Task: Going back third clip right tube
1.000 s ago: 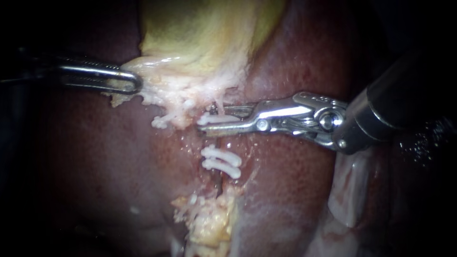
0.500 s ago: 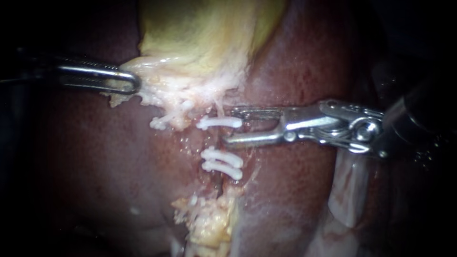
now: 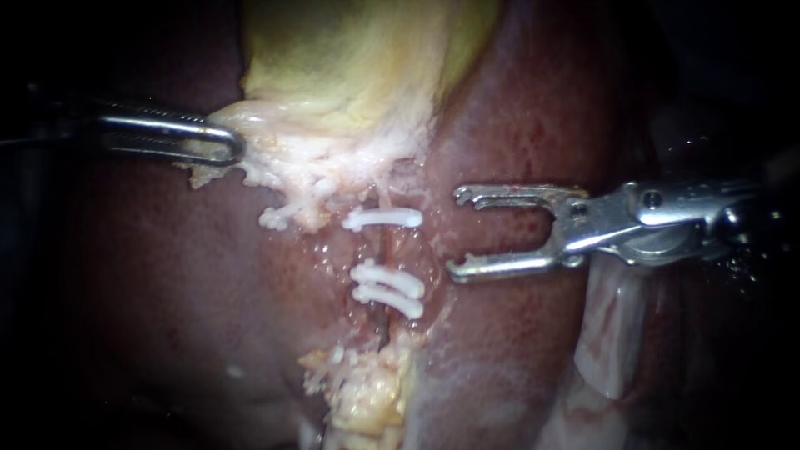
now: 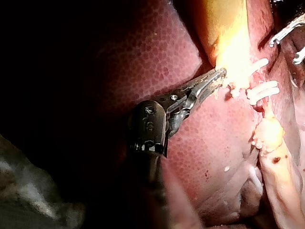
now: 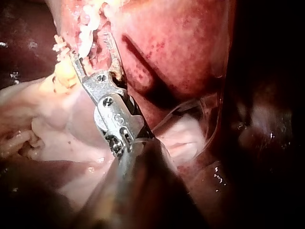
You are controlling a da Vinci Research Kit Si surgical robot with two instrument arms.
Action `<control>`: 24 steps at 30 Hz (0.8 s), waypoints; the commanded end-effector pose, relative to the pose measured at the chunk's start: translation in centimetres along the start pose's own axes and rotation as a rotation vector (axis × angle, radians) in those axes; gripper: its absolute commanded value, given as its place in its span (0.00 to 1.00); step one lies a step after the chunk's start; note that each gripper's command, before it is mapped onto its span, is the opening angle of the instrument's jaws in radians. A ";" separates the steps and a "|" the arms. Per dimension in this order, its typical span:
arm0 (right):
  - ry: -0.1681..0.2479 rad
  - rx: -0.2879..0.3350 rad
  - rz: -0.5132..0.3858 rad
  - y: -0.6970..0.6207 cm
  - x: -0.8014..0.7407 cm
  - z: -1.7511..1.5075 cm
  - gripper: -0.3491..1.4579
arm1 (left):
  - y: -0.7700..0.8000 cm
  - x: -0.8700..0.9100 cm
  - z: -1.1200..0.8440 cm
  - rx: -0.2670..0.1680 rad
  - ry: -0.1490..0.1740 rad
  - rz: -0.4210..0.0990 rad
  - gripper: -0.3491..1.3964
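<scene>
Here, right instrument (image 3: 454,232) jaws apart, empty, just beside three clips (image 3: 385,218), left instrument (image 3: 235,147) jaws clamped on gallbladder (image 3: 350,67) edge.

The dark red liver (image 3: 167,292) carries everything: the yellow gallbladder (image 3: 350,58) lies on its upper part, frayed pale edge downward. From that edge a thin tube (image 3: 382,250) runs along the liver's surface, crossed by three white clips (image 3: 383,218) (one apart, two close together), to a lump of pale fatty tissue (image 3: 367,392).

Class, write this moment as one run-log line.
right instrument: jaws open, empty, apart from clips | left instrument: jaws shut on gallbladder | tube: three clips
</scene>
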 end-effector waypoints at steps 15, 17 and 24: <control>-0.014 0.052 -0.018 -0.11 0.11 -0.10 0.47 | -0.05 -0.02 0.10 0.006 0.002 0.002 0.00; -0.014 0.055 -0.018 -0.12 0.11 -0.10 0.47 | -0.08 -0.03 0.16 0.009 0.003 0.003 0.00; -0.014 0.055 -0.018 -0.12 0.11 -0.10 0.47 | -0.15 -0.10 0.36 0.016 0.005 0.007 0.00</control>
